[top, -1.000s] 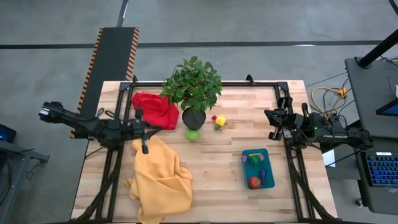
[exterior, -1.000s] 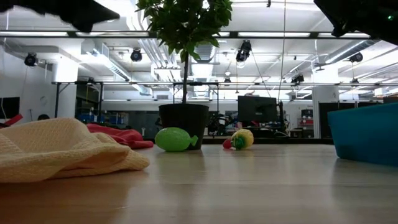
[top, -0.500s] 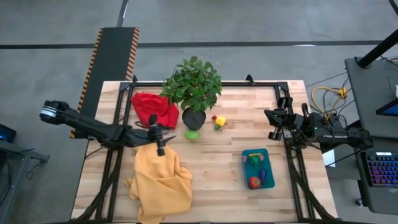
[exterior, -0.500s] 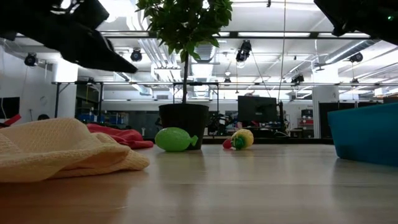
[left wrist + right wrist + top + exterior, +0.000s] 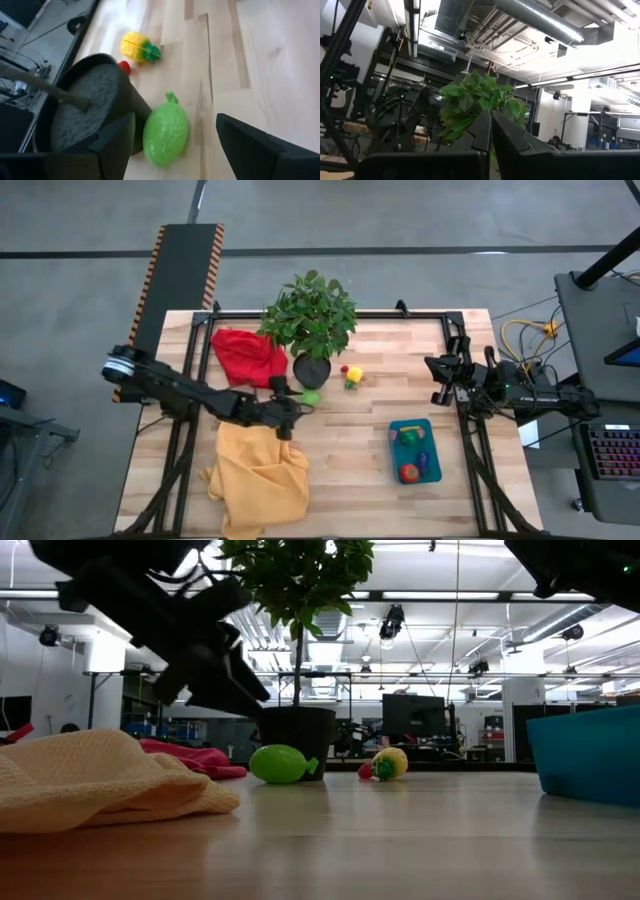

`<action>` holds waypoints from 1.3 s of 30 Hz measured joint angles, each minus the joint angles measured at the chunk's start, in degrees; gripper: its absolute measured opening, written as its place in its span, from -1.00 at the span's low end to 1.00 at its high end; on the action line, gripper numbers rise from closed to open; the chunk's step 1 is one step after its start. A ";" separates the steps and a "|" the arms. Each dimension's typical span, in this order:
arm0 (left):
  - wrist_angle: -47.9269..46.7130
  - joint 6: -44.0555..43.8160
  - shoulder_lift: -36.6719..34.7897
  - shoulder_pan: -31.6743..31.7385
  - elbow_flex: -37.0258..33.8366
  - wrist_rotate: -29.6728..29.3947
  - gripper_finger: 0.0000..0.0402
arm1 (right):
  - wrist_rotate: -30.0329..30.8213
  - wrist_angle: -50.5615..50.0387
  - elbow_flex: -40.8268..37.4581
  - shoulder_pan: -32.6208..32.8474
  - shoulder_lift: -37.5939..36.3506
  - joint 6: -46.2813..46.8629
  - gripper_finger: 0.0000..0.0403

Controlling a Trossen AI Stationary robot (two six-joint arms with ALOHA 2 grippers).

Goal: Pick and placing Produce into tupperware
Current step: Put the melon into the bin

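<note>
A green toy fruit (image 5: 310, 395) lies on the table next to the plant's black pot (image 5: 311, 370); it also shows in the left wrist view (image 5: 166, 132) and the low view (image 5: 280, 763). A yellow toy with a green and a red piece (image 5: 352, 375) lies a little to its right. The teal tupperware (image 5: 432, 448) stands at the right and holds green, red and purple produce. My left gripper (image 5: 295, 408) is open, just near-left of the green fruit and above the table; the fruit shows ahead between the fingers (image 5: 176, 120). My right gripper (image 5: 437, 383) is shut and empty at the right edge.
The leafy potted plant (image 5: 312, 315) stands at the far middle, close to the green fruit. A red cloth (image 5: 247, 355) lies left of the pot. A crumpled yellow cloth (image 5: 255, 470) lies at the near left, under my left arm. Bare wood lies between the fruits and the tupperware.
My left gripper has gone toward the table's right edge and down, from beside the red cloth, past the yellow cloth's far edge, to just short of the green fruit. The produce and the tupperware have kept still.
</note>
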 joint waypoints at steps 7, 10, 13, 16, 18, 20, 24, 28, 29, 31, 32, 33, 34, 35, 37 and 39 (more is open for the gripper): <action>-4.73 -0.46 6.69 1.84 4.72 2.00 0.32 | 0.00 -0.51 0.00 -0.01 -0.01 0.34 -0.96; -4.68 -0.12 8.39 2.56 5.84 2.16 0.32 | 0.00 -0.57 0.00 0.01 -0.01 0.32 -0.96; -4.61 1.03 9.59 3.42 6.22 2.11 0.32 | 0.00 -0.58 0.00 0.00 -0.01 0.35 -0.96; -4.70 1.03 10.14 4.37 6.03 2.61 0.32 | 0.02 -0.58 0.00 -0.01 0.01 0.35 -0.96; -4.67 1.04 10.51 4.78 5.94 3.05 0.32 | 0.00 -0.58 0.00 0.01 -0.01 0.35 -0.96; -4.75 1.03 10.73 5.24 5.89 3.18 0.32 | 0.02 -0.58 0.00 -0.01 0.01 0.35 -0.96; -4.61 1.05 11.12 6.23 6.07 4.07 0.32 | 0.02 -0.58 0.00 -0.01 -0.01 0.35 -0.96; -4.43 1.00 11.10 7.21 5.89 6.15 0.32 | 0.02 -0.58 0.00 0.00 -0.01 0.37 -0.96; -4.49 1.03 11.11 7.39 5.88 6.26 0.32 | 0.00 -0.58 0.00 -0.01 -0.01 0.37 -0.96; -4.33 1.03 11.10 7.79 5.88 6.97 0.32 | 0.01 -0.58 0.00 0.00 0.00 0.37 -0.96; -4.27 1.03 11.16 8.06 5.88 7.51 0.32 | 0.00 -0.58 0.00 0.00 -0.01 0.37 -0.96; -4.01 1.00 11.58 8.23 5.90 8.04 0.32 | 0.00 -0.58 0.00 0.01 -0.01 0.35 -0.96; -3.80 1.02 12.01 8.46 5.90 8.41 0.32 | 0.00 -0.58 0.00 0.01 -0.01 0.32 -0.96; -4.10 1.04 12.52 8.59 5.90 8.62 0.32 | 0.00 -0.58 0.00 -0.01 -0.01 0.32 -0.96; -4.14 1.05 14.05 8.87 6.21 8.84 0.32 | 0.00 -0.58 0.00 -0.01 -0.01 0.37 -0.96; -3.66 1.04 15.51 8.93 6.62 8.69 0.32 | 0.00 -0.58 0.00 0.01 0.01 0.33 -0.96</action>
